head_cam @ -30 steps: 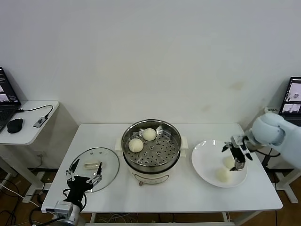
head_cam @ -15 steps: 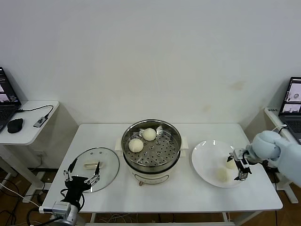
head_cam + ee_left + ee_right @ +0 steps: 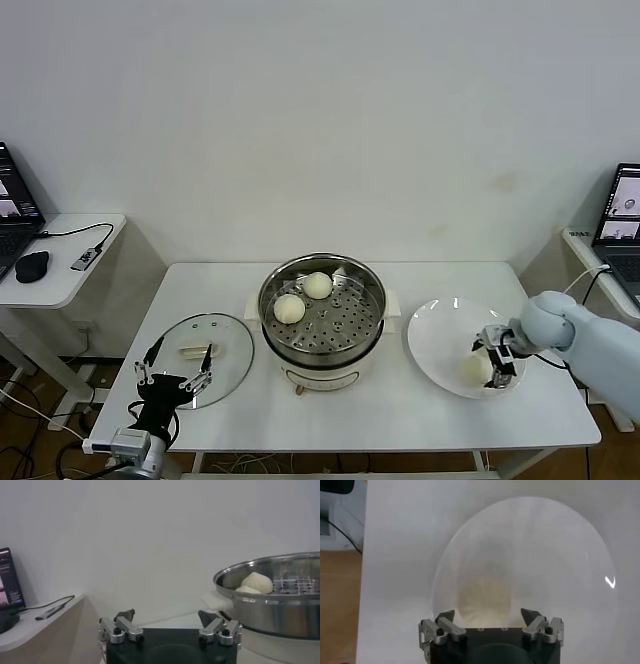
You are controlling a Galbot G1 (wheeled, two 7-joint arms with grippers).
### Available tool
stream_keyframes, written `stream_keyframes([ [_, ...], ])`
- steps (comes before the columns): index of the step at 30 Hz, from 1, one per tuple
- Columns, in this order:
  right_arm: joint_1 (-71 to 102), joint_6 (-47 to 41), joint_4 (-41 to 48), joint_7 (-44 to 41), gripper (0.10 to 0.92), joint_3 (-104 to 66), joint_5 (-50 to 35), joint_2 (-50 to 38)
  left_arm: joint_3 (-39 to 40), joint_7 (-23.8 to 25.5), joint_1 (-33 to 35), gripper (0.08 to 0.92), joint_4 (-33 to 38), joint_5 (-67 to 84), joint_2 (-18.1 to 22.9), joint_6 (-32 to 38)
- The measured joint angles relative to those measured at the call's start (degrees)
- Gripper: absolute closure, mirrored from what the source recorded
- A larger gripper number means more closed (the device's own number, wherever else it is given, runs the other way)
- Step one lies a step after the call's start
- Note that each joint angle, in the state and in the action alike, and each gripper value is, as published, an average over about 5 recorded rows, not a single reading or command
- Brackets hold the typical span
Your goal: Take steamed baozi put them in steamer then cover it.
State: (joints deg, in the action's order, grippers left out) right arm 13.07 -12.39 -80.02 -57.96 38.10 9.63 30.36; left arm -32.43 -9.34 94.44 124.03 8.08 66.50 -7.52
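My right fingers (image 3: pixel 489 616) straddled a baozi (image 3: pixel 485 596) on the plate (image 3: pixel 570 555), spread, not clamping. My left fingers (image 3: pixel 167 617) hung open by the lid

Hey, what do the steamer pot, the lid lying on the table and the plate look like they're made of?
Steamer: polished metal, probably stainless steel, with mirror-like walls and a perforated tray, on a cream base that looks plastic. Lid: clear, likely glass, since the table shows through it; thin metal rim, cream bar handle. Plate: glossy white, maybe ceramic or melamine; the look alone does not settle which.
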Motion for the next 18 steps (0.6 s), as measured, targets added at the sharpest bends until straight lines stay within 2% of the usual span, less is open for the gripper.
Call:
stream_keyframes([
  [10,0.2,-0.5,0.3,-0.2,0.431,-0.5,-0.1,0.2,0.4,0.0,-0.1,0.177,-0.1,-0.2,0.2,0.0],
  [18,-4.0,-0.8,-0.8,-1.8,0.435,1.5,-2.5,-1.1,0.9,0.0,-0.5,0.177,-0.2,-0.2,0.0,-0.1],
])
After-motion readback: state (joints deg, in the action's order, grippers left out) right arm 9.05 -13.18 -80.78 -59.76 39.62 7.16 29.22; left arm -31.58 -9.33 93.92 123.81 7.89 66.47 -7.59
